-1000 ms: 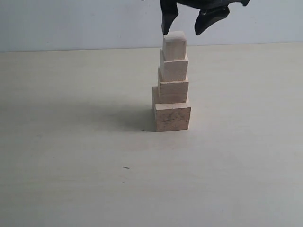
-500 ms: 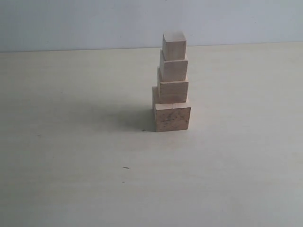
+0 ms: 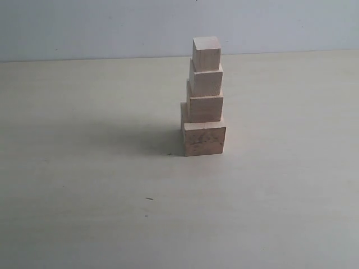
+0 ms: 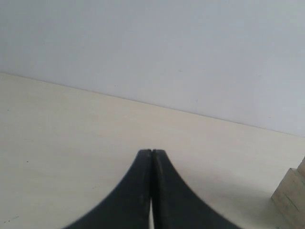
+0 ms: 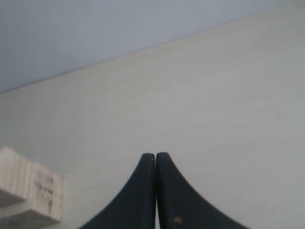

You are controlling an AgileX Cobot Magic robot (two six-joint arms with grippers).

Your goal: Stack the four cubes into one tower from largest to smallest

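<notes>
Left fingers (image 4: pixel 147 161): pressed together tip to tip, nothing between, over counter (image 4: pixel 57 124); corner of tower in view nearby.

Tower (image 3: pixel 205 98): stands alone on counter, slightly right of centre, short of wall (image 3: pixel 84 28). Largest cube (image 3: pixel 204 140) at bottom, mottled brown; second cube (image 3: pixel 205 106) on it; third cube (image 3: pixel 206 79) above; smallest cube (image 3: pixel 206 53) on top, upright.

Right fingers (image 5: pixel 149 164): closed tip to tip, holding nothing; tower base in view nearby.

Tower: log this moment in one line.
wooden cube tower: four high, largest lowest, smallest top | left gripper: shut, empty | right gripper: shut, empty
</notes>
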